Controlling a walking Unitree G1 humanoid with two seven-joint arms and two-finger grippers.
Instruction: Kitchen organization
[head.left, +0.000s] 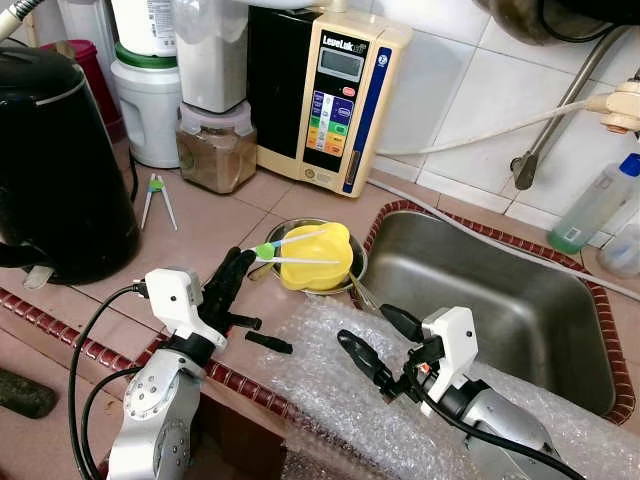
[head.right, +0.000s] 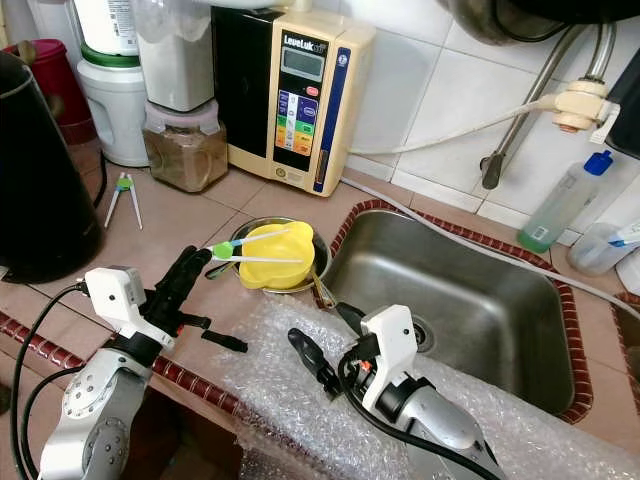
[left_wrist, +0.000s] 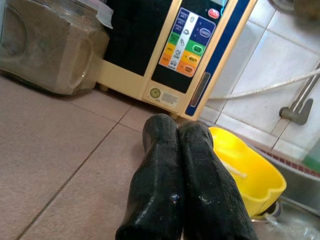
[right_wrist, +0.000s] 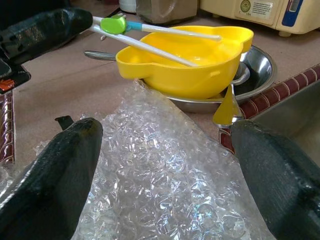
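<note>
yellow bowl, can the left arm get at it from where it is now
Probably yes. The left gripper, jaws shut, hovers over bare counter just beside the yellow bowl, nothing between them. It would need to open first.

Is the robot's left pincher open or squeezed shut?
Shut. The left gripper's two black fingers press together side by side with no gap, holding nothing, just short of the yellow plastic bowl.

Both arms are silver metal with white plastic wrist housings and black cables looping along them. The left gripper (head.left: 232, 275) and right gripper (head.left: 378, 343) each carry two long, matte black, rounded fingers (left_wrist: 162, 180).
</note>
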